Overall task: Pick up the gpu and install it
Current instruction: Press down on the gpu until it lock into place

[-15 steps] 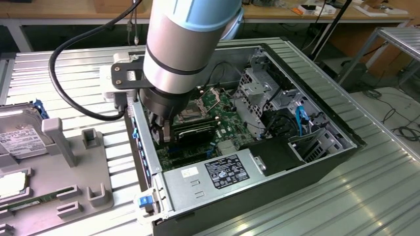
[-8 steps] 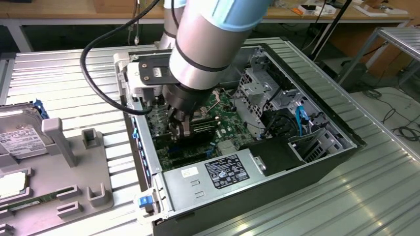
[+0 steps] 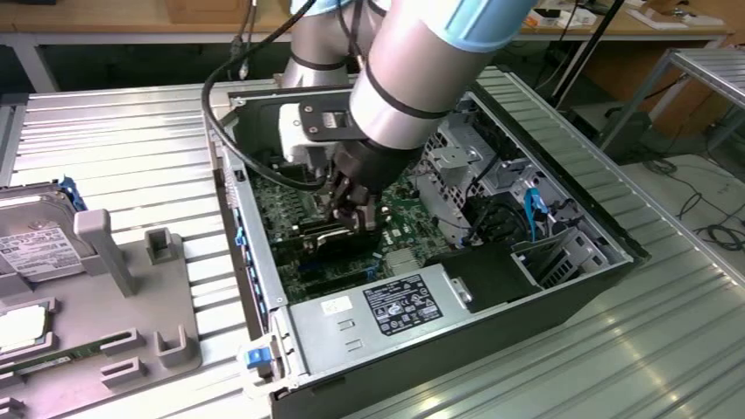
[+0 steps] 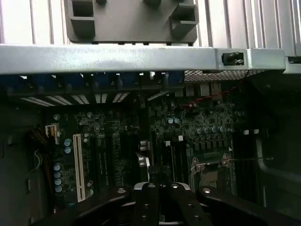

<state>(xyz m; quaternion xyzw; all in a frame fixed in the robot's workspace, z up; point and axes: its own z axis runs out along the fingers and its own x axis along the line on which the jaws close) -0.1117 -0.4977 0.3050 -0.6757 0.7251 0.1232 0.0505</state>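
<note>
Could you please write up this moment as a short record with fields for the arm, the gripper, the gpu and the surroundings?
arm: reaching down into the open computer case
gripper: shut, low over the motherboard
gpu: dark card right under the gripper, at the motherboard; not gripped; whether it is seated cannot be told
holder tray: grey tray on the exterior view's left
hard drive: lying at the tray's far left
power supply: at the case's near end
</note>
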